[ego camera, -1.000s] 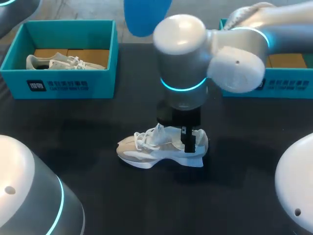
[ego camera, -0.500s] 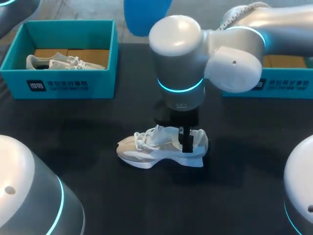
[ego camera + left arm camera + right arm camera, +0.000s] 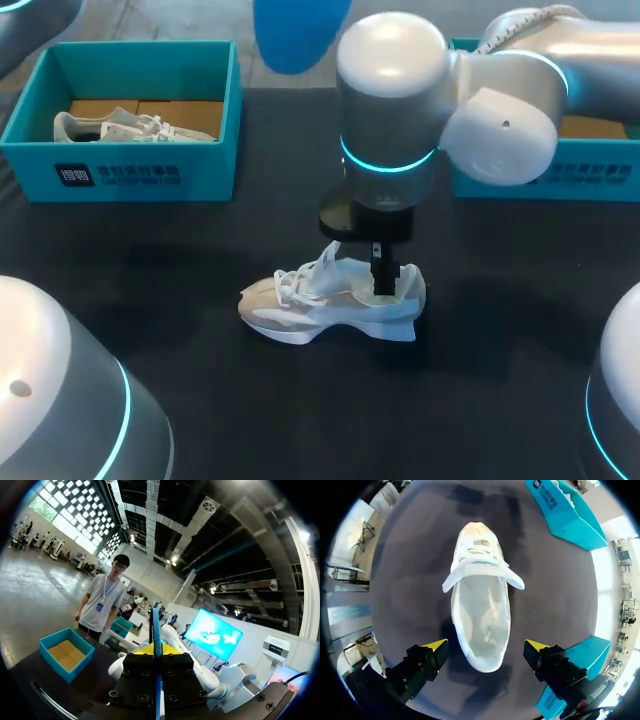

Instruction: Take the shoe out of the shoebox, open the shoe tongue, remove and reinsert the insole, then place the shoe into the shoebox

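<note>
A white sneaker (image 3: 330, 305) lies on its sole at the middle of the black table, toe to the left. In the right wrist view the sneaker (image 3: 482, 610) has its mouth spread wide and a pale inside showing. My right gripper (image 3: 378, 275) hangs just over the heel, open, and the fingers of that gripper (image 3: 486, 652) stand apart on either side of the heel without touching it. My left gripper (image 3: 155, 652) is raised high and shut on a thin blue insole (image 3: 156, 630) seen edge-on. That blue insole (image 3: 298, 35) shows at the head view's upper edge.
A teal shoebox (image 3: 130, 170) at the back left holds a second white sneaker (image 3: 130, 125). Another teal shoebox (image 3: 590, 165) stands at the back right, partly hidden by my right arm (image 3: 480, 100). Both boxes (image 3: 565, 510) (image 3: 572, 677) are to the right of the sneaker in the right wrist view.
My right arm's wrist has swung to the right and slightly up, while its gripper stays over the sneaker's heel. The sneaker and the blue insole have not moved.
</note>
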Available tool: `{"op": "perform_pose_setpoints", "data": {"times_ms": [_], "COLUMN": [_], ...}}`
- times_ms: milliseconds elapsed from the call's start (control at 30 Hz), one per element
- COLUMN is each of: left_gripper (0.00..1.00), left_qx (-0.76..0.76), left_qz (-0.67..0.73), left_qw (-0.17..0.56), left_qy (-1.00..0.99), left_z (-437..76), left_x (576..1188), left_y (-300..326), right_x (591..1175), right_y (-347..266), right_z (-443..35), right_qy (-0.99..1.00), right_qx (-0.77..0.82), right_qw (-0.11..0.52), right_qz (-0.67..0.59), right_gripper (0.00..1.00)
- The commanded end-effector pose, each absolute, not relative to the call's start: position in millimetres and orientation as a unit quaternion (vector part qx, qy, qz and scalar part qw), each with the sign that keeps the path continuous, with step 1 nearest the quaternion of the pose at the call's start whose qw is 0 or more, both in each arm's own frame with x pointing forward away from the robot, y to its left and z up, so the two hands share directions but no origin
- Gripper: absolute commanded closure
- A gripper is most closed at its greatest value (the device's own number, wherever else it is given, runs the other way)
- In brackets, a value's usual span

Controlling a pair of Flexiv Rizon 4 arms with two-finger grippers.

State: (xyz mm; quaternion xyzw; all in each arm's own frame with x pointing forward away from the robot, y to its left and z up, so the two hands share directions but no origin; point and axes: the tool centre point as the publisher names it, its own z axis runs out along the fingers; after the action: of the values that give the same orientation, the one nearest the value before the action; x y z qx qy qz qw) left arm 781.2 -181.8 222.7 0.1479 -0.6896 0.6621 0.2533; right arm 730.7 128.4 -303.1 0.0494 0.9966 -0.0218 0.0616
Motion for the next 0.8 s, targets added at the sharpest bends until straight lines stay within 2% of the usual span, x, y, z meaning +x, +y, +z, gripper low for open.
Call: {"op": "perform_pose_setpoints", "data": {"times_ms": [33,800], "left_gripper": [1.00,1.00], "left_qx": [0.148,0.148], "left_qz": [0.662,0.662], "left_qw": [0.253,0.253], "left_qy": [-0.690,-0.690], "left_z": [222.7,222.7], "left_x": [781.2,781.2], "left_y": [-181.5,-181.5], "right_x": [741.7,767.9], "right_y": [132.8,162.2], "right_z": [-310.3,-348.0], "right_qy": [0.997,0.999], "right_qx": [0.044,0.019], "right_qw": [0.060,0.042], "right_qz": [-0.020,-0.002], "right_gripper": [0.00,0.00]}}
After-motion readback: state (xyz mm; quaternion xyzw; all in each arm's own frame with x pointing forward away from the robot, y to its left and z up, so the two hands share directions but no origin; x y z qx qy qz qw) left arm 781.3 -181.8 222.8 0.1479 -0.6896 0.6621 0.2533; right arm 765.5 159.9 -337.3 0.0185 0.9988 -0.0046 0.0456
